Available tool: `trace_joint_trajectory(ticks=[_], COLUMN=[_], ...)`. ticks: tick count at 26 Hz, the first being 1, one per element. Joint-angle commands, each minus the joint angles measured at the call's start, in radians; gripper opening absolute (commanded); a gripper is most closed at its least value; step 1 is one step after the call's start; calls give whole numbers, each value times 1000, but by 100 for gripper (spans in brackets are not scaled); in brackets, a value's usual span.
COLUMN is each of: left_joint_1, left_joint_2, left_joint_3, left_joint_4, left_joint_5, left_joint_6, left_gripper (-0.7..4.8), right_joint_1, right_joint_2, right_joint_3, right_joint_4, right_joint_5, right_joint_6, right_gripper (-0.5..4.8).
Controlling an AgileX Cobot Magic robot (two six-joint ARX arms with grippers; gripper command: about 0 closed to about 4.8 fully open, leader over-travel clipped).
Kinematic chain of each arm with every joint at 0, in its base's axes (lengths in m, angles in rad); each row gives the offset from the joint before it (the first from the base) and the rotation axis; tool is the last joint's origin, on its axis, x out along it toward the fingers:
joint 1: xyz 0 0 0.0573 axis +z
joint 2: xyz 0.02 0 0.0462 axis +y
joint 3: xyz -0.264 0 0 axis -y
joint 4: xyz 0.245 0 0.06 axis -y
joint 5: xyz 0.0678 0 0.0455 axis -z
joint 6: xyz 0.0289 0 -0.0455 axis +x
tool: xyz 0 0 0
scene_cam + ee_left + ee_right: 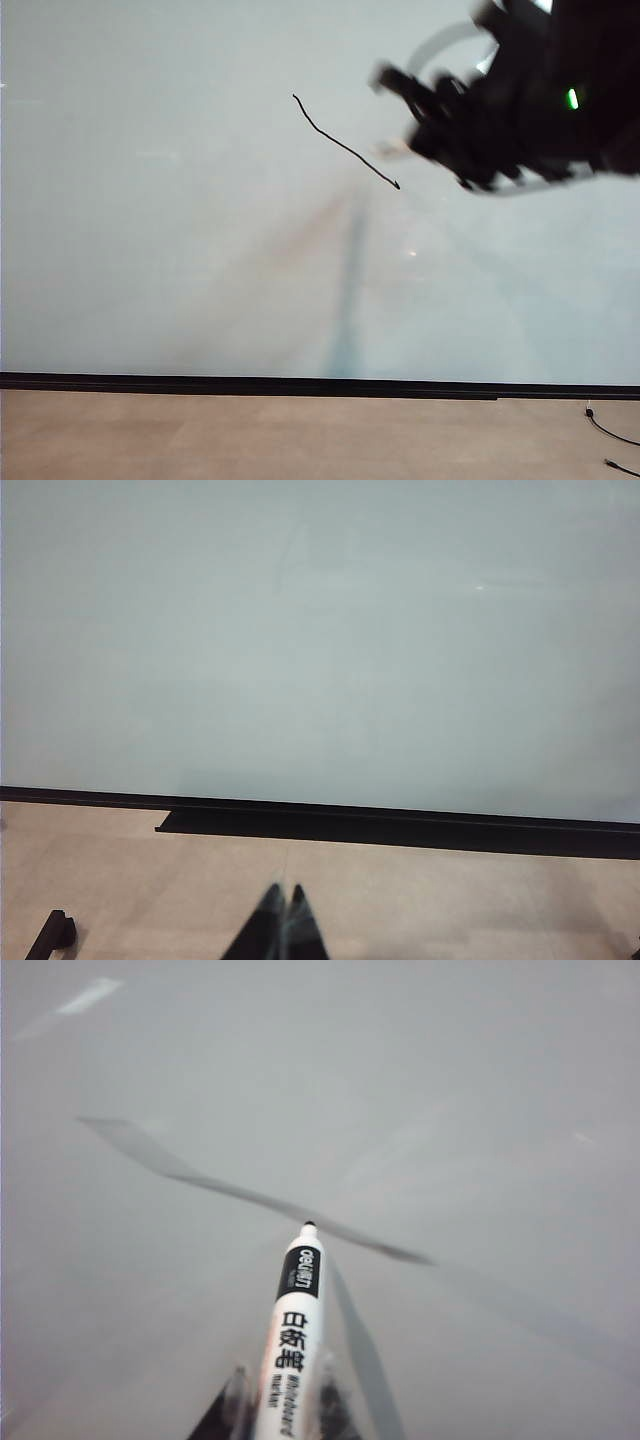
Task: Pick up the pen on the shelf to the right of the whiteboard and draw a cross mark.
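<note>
Clamping the pen (292, 1345) low on its white body, the right gripper (280, 1410) has its jaws nearly closed on the barrel, so the black tip (308, 1226) projects well ahead of the fingers and points at the whiteboard (450, 1090). That long reach probably keeps the bulky gripper off the panel while only the nib meets it. In the right wrist view the tip sits at or just over the blurred dark stroke; whether it touches the surface cannot be told. On the exterior view, the right gripper (440, 130) is a dark blur near the board's upper right corner, beside the lower end of a single wavy black line (345, 145) running diagonally across the upper middle of the whiteboard (150, 250). Only this one stroke of the cross mark is drawn; the crossing stroke seems not yet made. The left gripper (283, 925) hangs low by the board's bottom edge strip (400, 825), jaws together, holding nothing, out of the way.
</note>
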Motion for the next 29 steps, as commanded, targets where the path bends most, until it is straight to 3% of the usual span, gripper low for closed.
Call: trace_joint_trajectory(ticks=[1,6,13,21,29], left_joint_1=[0,0,0,0,0], left_joint_2=[0,0,0,0,0], left_joint_3=[3,3,3,3,3], left_joint_4=[5,5,4,5,4], left_joint_5=[4,4,4,4,4], left_joint_6=[4,4,4,4,4], left_gripper=[-4,-4,-4,-4,-5], right_joint_1=[80,92,87,48,-10], right_joint_2=[-74,-140,-126,-124,-85], right_joint_3=[11,147,313,348,364], right_joint_4=[-59,-453,-715,-777,-760], right_joint_5=[-27,-123,-147,-131,-229], right_joint_6=[-229,-469,-657,-711,-698], right_gripper=[-6,-5,-5,-5,-5])
